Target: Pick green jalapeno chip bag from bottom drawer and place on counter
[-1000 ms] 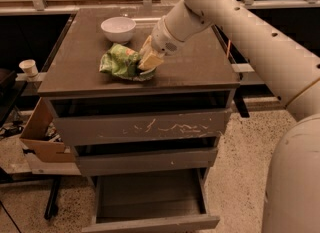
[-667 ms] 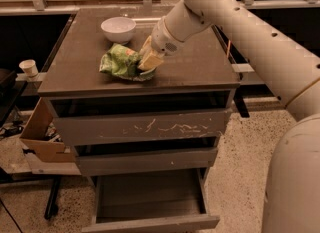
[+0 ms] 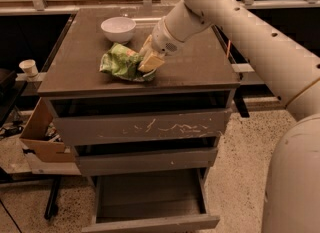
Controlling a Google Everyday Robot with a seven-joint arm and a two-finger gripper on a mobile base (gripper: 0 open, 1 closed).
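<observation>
Plainly the green jalapeno chip bag (image 3: 121, 62) lies on the counter (image 3: 200, 64), near its front edge, left of centre; the gripper (image 3: 150, 61) touches its right side (jaws clamped or apart, I cannot tell); lifting away with foil snagged could drag the bag over that edge, toward the open bottom drawer (image 3: 150, 199).

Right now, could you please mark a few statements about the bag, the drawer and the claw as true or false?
1. The green jalapeno chip bag lies on the counter. True.
2. The bottom drawer is shut. False: it stands pulled open.
3. The claw is down beside the bag, over the counter. True.
4. The white bowl sits in the bottom drawer. False: it stands on the counter, behind the bag.
</observation>
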